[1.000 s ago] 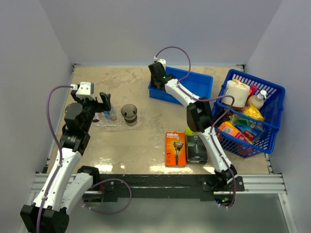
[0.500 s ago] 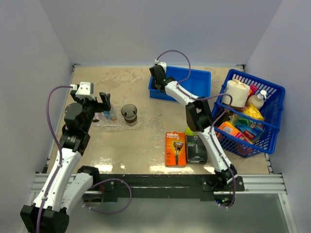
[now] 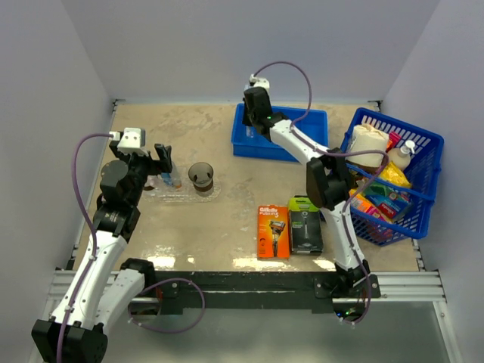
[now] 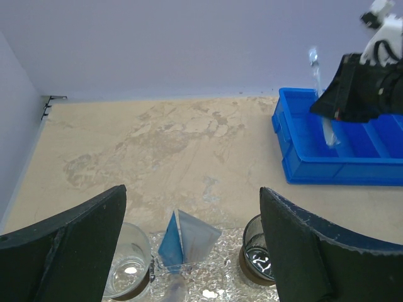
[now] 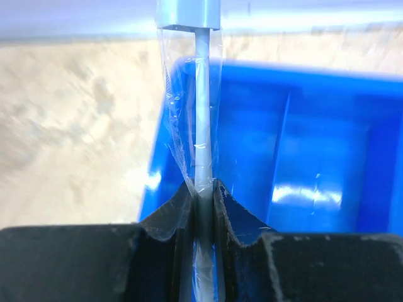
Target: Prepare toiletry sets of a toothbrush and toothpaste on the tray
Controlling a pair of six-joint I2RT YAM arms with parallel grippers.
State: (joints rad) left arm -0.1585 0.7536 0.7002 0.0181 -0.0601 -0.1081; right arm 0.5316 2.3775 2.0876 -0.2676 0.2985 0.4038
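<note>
My right gripper [image 3: 255, 112] hangs over the left end of the blue bin [image 3: 295, 138]. In the right wrist view it [image 5: 203, 189] is shut on the toothbrush [image 5: 202, 94], a white stick in clear wrap with a pale blue top. In the left wrist view the toothbrush [image 4: 320, 94] stands upright above the bin. My left gripper [image 3: 162, 160] is open and empty above the clear tray [image 3: 181, 193]. On the tray [image 4: 220, 286] the toothpaste box [image 4: 187, 242] stands tilted between two cups [image 4: 129, 267] [image 4: 261, 251]. My left gripper [image 4: 192, 192] spans them.
A blue lattice basket [image 3: 412, 204] full of several goods stands at the right. An orange razor pack [image 3: 273, 231] and a black-green razor pack [image 3: 305, 227] lie near the front middle. The blue bin's divided compartments [image 5: 315, 163] lie under my right gripper.
My right gripper has risen out of the bin's left end, with the toothbrush in it. The left arm has not moved.
</note>
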